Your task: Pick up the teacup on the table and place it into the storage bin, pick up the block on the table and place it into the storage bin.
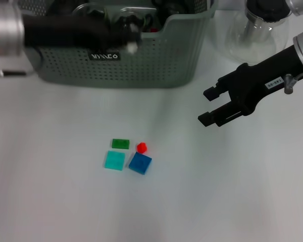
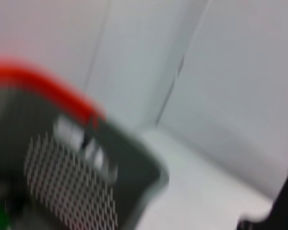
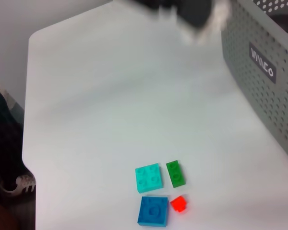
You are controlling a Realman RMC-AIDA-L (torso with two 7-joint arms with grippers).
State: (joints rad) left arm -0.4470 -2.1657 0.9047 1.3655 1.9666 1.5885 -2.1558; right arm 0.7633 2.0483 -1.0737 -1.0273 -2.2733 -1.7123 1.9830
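Note:
The storage bin (image 1: 141, 60), grey-green with perforated walls and a black label, stands at the back of the table; it also shows as bin (image 3: 264, 72) and blurred as bin (image 2: 86, 177). My left gripper (image 1: 127, 36) reaches from the left over the bin's front rim, blurred, with white patches at its tip; left gripper (image 3: 192, 14) is also blurred. No teacup can be made out. Several blocks lie together mid-table: green block (image 1: 120, 143), red block (image 1: 142, 147), cyan block (image 1: 114, 160), blue block (image 1: 140, 163). My right gripper (image 1: 208, 106) hovers open and empty to their right.
Clear glass vessels (image 1: 252, 30) stand right of the bin at the back right. Dark objects fill the bin behind its front wall. A red band (image 2: 43, 84) shows on the bin's rim. The table's edge (image 3: 31, 120) lies beyond the blocks.

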